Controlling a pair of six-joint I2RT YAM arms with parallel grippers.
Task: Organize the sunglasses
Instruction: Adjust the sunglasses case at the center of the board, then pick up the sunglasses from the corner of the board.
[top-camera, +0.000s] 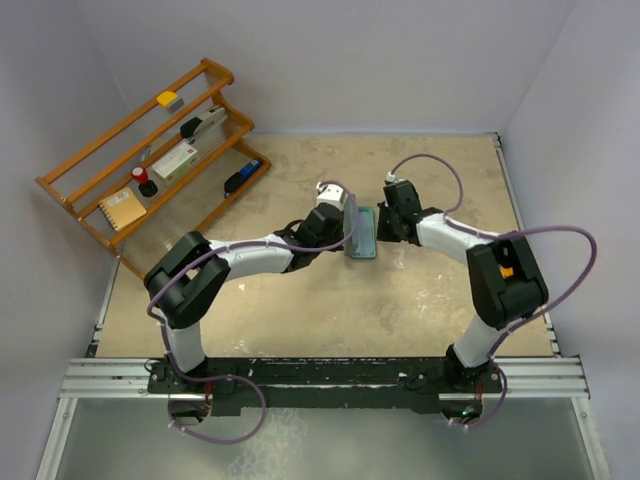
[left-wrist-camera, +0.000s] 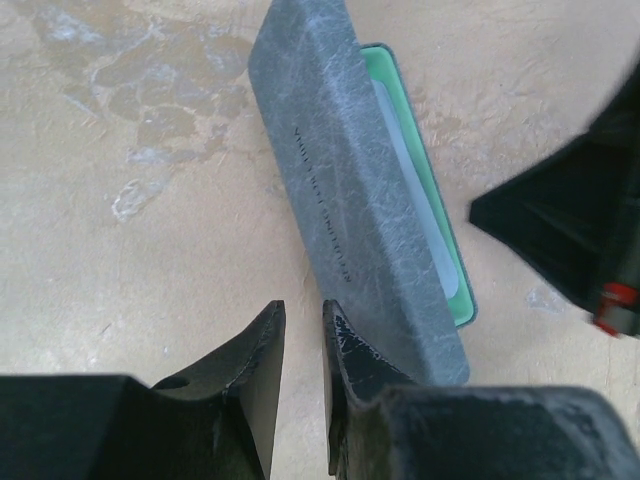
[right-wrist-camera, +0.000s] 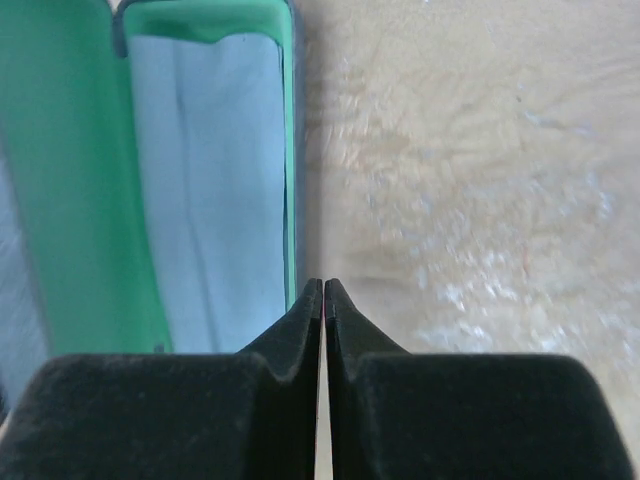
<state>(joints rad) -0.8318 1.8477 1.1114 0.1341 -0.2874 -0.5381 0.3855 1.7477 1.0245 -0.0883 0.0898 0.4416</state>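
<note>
While the left gripper (left-wrist-camera: 302, 310) hovers barely parted and empty by the open grey green-lined hard glasses case (left-wrist-camera: 350, 200), the right gripper (right-wrist-camera: 323, 286), pinched shut on nothing at its rim, may shove it askew.

Glasses case (left-wrist-camera: 345, 200) — matt, marbled outer skin; smooth lining, perhaps plastic.

Right gripper (right-wrist-camera: 324, 290) at bottom centre. Black fingers pressed flat together, only a hairline seam between them, nothing held. Tips just beside the dark near rim of an open glasses case (right-wrist-camera: 70, 180), touching or not cannot be told. Case ahead and to the left of the tips, green lining, pale blue cloth (right-wrist-camera: 205, 190) lying inside. To the right of the tips, bare tan table (right-wrist-camera: 470, 180) with whitish scuffs.
</note>
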